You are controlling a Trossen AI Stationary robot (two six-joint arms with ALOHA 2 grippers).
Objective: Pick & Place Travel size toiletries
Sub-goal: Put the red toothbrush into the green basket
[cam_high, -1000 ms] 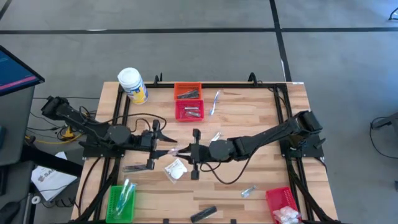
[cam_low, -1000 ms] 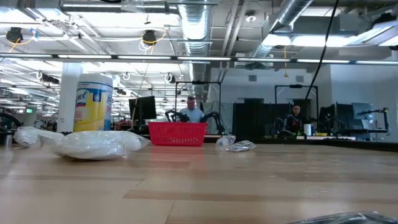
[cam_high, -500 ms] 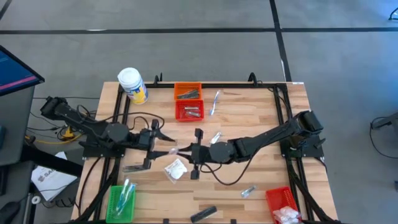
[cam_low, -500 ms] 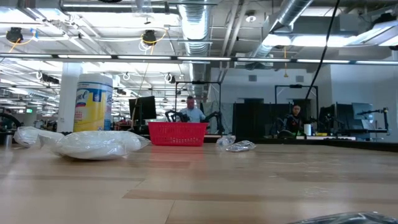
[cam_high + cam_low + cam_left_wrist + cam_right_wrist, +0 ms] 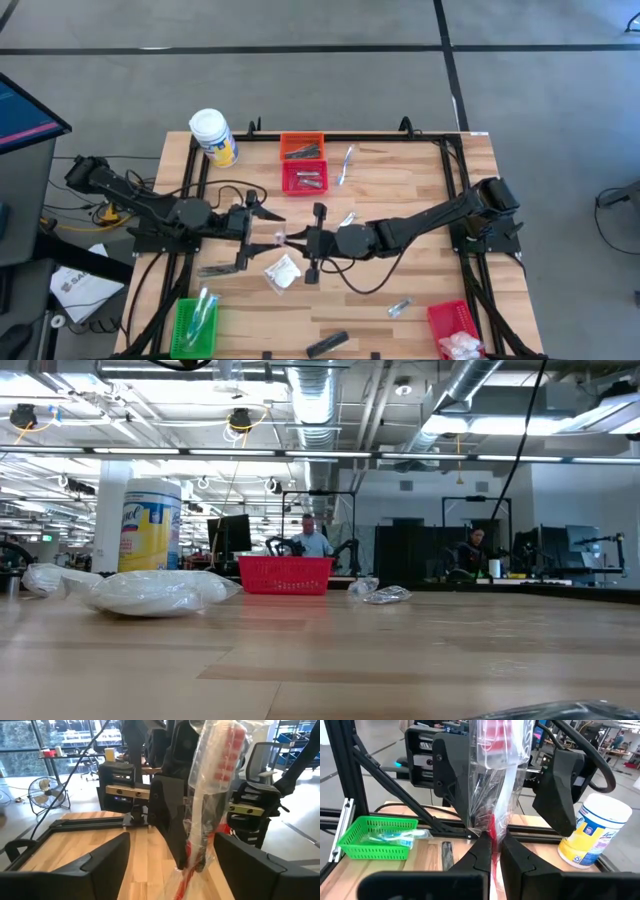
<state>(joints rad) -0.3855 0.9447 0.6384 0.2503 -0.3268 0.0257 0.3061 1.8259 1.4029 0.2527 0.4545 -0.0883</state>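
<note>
High view has both arms meeting near the middle of the tabletop (image 5: 420, 190), a bit left of centre. The right gripper (image 5: 300, 243) has its jaws pinched tight on a clear-plastic stick (image 5: 283, 239) with red inside it, and you can see that really well in the right wrist view, where the wrapper (image 5: 496, 775) stands up out of the closed fingertips (image 5: 482, 851). The left gripper (image 5: 262, 230) sits right around the same stick, but its jaws are spread wide, one finger on either side and not touching it, as far as I can tell from the left wrist view, where the stick (image 5: 212, 790) hangs between the two dark fingers (image 5: 97, 865)

Rest of the toiletries are scattered about. A white packet (image 5: 281, 271) lies just below the two grippers, a dark slim tube (image 5: 326, 344) sits near the front edge, and a foil sachet (image 5: 398, 308) is off to the right of that. Another clear stick (image 5: 346, 162) lies up by the back, beside the red basket (image 5: 304, 178), which has a greyish item in it; the orange basket (image 5: 301, 147) just behind it holds dark tubes. The green basket (image 5: 196, 322) at the front left has clear sticks in it, and a second red basket (image 5: 455, 328) at the front right holds white packets

Big white jar with the yellow label (image 5: 213, 136) stands at the back left corner. Low view shows people at desks way off behind the tabletop
</note>
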